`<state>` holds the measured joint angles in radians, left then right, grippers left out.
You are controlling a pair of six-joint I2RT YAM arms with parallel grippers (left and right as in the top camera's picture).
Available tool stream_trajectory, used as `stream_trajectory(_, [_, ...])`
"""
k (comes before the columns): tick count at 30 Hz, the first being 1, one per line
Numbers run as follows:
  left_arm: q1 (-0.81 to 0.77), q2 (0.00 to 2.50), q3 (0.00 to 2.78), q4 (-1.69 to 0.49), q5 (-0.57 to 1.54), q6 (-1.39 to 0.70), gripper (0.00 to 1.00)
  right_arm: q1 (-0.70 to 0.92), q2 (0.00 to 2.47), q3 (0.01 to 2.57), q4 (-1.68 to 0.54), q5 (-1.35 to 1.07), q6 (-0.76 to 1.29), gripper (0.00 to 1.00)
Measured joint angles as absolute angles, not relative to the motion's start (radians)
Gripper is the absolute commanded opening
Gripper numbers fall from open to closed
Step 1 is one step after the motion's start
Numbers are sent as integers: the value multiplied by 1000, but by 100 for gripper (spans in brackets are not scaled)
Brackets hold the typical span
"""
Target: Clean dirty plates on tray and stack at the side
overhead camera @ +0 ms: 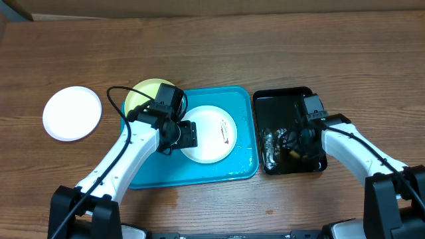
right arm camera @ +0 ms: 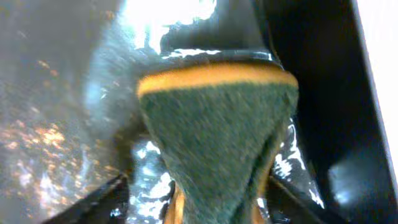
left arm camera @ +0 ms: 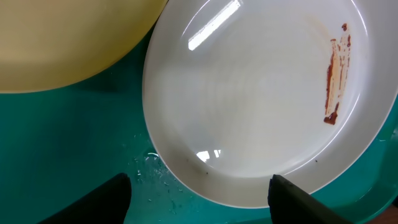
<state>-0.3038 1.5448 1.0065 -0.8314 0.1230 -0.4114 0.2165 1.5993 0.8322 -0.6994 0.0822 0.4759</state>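
From my console, I judge the job barely past its opening. Of the three plates, only one white plate (overhead camera: 72, 113) sits off the tray (overhead camera: 239, 166), well to its left on the table (overhead camera: 199, 46), and it looks spotless, so I take it as the start of the stack. The smeared white plate (overhead camera: 209, 136) lies flat in the middle of the tray, with a red-brown streak (left arm camera: 336, 81) near the rim on the side facing the black tray (overhead camera: 285, 96). The pale yellow-green plate (overhead camera: 146, 93) rests on the tray's far left corner and overhangs its rim; I cannot tell whether it is dirty. The left gripper (left arm camera: 199, 186) hovers over the tray at the white plate's left edge, its jaws spread wide around that rim and holding nothing. The right gripper (right arm camera: 198, 186) is down in the black tray just right of the turquoise one, where a green-faced sponge (right arm camera: 217, 124) stands between its fingers. Whether they pinch it or merely bracket it, I cannot tell (the sponge narrows toward them, which hints at a squeeze). To my eye, what is left is scrubbing off the streak, checking the yellow-green plate, and moving both to the stack left of the tray.
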Motion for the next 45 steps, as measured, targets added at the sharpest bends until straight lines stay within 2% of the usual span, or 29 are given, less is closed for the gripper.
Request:
stream_trajectory(13, [-304,1545,1007,-835,123,-411,72,216,1599,838,-568,82,442,76])
stream_trajectory(15, [-304,1545,1007,-835,123,-411,72,216,1599,837,-540,83,444,72])
stream_trajectory(18, [-304,1545,1007,-835,123,-411,72,216,1600,832,-514,83,446,60])
stream_trajectory(22, [-304,1545,1007,-836,123,-411,72,216,1602,830,-508,85,450,61])
stream_trajectory(28, [-304,1545,1007,-836,123,-411,72,217,1604,829,-478,86,461,68])
stream_trajectory(38, [-304,1545,1007,-838,123,-411,72,216,1605,829,-550,85,442,67])
stream_trajectory(39, [-304,1545,1007,-838,123,-411,72,216,1605,829,-546,85,444,66])
stream_trajectory(40, [-304,1545,1007,-838,123,-411,72,216,1605,828,-538,84,445,62])
stream_trajectory(41, [-304,1545,1007,-838,123,-411,72,216,1606,828,-531,85,443,53])
stream_trajectory(42, [-304,1545,1007,-838,123,-411,72,216,1606,828,-527,84,447,50])
stream_trajectory(45, [-304,1545,1007,-839,123,-411,72,216,1607,828,-537,82,525,52])
